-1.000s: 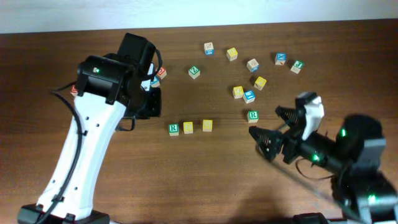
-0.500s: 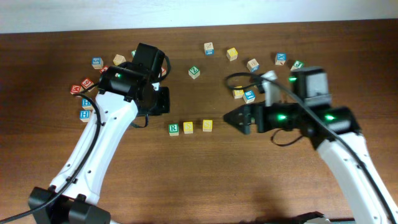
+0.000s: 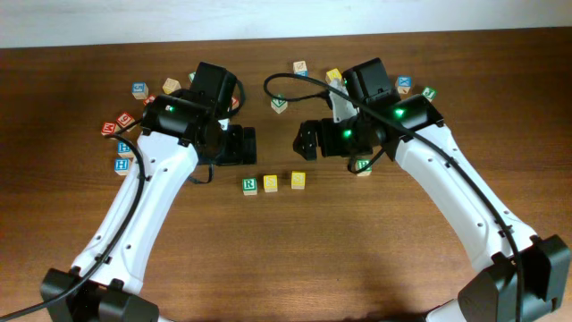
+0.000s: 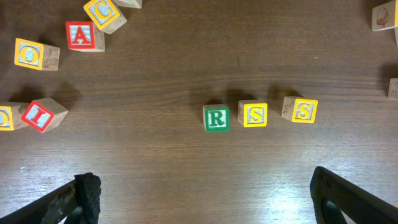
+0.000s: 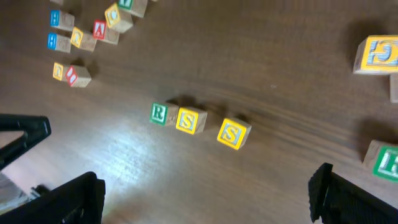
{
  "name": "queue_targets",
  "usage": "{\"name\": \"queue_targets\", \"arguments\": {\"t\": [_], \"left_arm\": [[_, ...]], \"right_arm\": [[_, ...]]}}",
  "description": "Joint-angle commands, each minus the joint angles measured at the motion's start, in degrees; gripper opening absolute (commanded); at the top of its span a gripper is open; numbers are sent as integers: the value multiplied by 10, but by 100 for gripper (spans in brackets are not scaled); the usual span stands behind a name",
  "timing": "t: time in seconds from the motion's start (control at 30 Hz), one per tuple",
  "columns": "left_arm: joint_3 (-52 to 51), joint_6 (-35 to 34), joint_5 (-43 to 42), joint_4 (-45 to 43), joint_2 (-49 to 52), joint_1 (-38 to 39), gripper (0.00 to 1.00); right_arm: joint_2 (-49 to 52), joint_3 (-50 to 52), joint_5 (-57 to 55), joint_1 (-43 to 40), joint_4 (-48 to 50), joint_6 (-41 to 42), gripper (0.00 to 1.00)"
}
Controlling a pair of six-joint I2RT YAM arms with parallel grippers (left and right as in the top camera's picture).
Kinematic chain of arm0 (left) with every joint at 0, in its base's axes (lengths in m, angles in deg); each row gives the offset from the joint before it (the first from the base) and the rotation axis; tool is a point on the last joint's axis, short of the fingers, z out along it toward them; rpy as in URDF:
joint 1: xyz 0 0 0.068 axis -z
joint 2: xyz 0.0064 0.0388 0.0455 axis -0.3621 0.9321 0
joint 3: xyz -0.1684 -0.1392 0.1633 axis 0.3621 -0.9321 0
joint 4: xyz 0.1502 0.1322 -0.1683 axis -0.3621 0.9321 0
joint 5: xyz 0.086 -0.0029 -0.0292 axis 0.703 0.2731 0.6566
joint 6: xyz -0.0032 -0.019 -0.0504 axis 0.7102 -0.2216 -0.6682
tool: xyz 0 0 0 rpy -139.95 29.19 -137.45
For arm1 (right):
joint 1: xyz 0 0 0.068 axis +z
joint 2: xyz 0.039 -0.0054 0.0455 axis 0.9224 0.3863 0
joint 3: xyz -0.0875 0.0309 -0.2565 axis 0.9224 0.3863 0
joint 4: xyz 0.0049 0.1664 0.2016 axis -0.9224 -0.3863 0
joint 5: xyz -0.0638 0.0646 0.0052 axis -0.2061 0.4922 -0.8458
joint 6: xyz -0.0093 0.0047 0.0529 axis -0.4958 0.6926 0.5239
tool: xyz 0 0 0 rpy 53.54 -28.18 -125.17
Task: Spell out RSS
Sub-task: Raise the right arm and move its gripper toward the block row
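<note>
Three cubes lie in a row on the wooden table: a green R (image 3: 249,185), a yellow S (image 3: 271,182) and a second yellow S (image 3: 298,180), slightly turned. The left wrist view shows them in a line as R (image 4: 216,118), S (image 4: 255,114), S (image 4: 303,110). In the right wrist view the same row reads R (image 5: 159,112), S (image 5: 190,120), S (image 5: 232,133). My left gripper (image 3: 239,145) hovers just behind the row's left end, wide open and empty (image 4: 208,199). Behind the row's right end my right gripper (image 3: 307,143) is also wide open with nothing in it (image 5: 205,193).
Several loose letter cubes lie at the far left (image 3: 125,143) and at the far right (image 3: 362,94). Another green cube (image 3: 363,166) sits under the right arm, also seen as a green cube (image 5: 388,160) at the right edge. Both arms meet above the table's middle.
The left gripper has gone from shut to wide open and shifted slightly right. The right arm has swung from the front right to the centre, facing the left gripper. The three cubes stay put.
</note>
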Motion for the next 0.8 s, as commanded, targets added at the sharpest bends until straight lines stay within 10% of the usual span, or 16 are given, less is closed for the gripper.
{"name": "queue_targets", "arguments": {"t": [0.0,0.2,0.3,0.43,0.5,0.77], "left_arm": [[-2,-3,4,-10,-2,-1,100],[-2,-3,4,-30,16,-10,39],[-2,-3,4,-31,38,-37,0],[-2,-3,4,-38,81,-73,0],[-2,-3,4,-40,101,-73,0],[-2,-3,4,-44,128,-71,0]], "right_arm": [[14,-10,-37,3,11,5,98],[27,-10,-75,3,21,5,99],[52,-10,-89,3,22,5,54],[63,-10,-89,4,46,12,50],[66,-10,-91,7,65,22,5],[122,-5,-134,7,73,63,4]]}}
